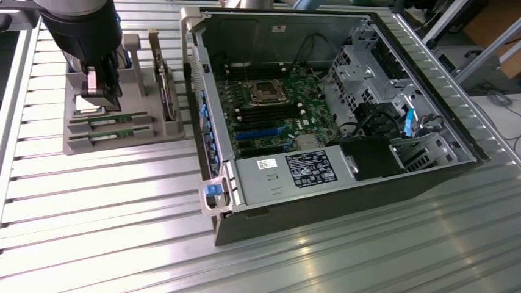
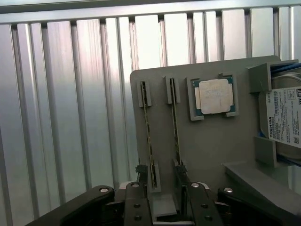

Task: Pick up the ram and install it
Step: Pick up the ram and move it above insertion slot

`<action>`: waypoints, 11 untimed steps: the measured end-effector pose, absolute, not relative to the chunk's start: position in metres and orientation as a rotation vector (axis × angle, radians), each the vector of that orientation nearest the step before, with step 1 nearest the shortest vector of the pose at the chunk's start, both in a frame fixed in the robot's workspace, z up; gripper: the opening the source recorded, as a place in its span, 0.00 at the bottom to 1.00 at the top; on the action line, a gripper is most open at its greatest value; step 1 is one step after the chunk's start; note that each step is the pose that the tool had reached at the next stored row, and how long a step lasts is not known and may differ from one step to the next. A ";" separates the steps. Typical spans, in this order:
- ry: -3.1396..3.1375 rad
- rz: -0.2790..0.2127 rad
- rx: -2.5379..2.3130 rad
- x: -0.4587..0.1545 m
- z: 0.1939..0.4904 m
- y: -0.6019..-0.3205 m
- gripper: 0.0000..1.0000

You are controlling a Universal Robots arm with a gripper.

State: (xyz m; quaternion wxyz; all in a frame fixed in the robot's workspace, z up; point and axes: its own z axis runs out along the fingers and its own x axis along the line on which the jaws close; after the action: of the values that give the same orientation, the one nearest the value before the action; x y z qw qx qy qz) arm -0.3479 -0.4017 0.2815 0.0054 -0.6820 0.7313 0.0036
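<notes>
Two green ram sticks stand on edge in slots of a grey holder [image 1: 122,143] at the exterior view's left: one ram [image 1: 110,120] and a second ram [image 1: 110,135] beside it. In the wrist view they appear edge-on as a ram [image 2: 147,134] and its neighbour [image 2: 176,125]. My gripper [image 1: 102,101] hangs just above the holder, over the sticks' end, open, with nothing between its fingers. In the wrist view, the gripper [image 2: 165,207] has dark fingers [image 2: 137,207] on either side of the sticks' near ends, without touching them.
The holder also carries a square silver processor [image 2: 215,96] and a hard drive [image 2: 284,117] lying flat. An open computer case [image 1: 219,183] with its motherboard [image 1: 273,110] lies at the exterior view's right on the ribbed metal table [image 1: 106,226].
</notes>
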 end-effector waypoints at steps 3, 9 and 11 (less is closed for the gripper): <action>2.290 0.011 -2.135 -0.348 0.280 -0.402 0.36; 2.290 0.011 -2.135 -0.348 0.277 -0.402 0.36; 2.290 0.011 -2.135 -0.348 0.276 -0.402 0.36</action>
State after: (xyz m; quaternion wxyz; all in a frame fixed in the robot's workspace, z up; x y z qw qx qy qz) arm -0.3479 -0.4017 0.2764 0.0054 -0.6820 0.7313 0.0037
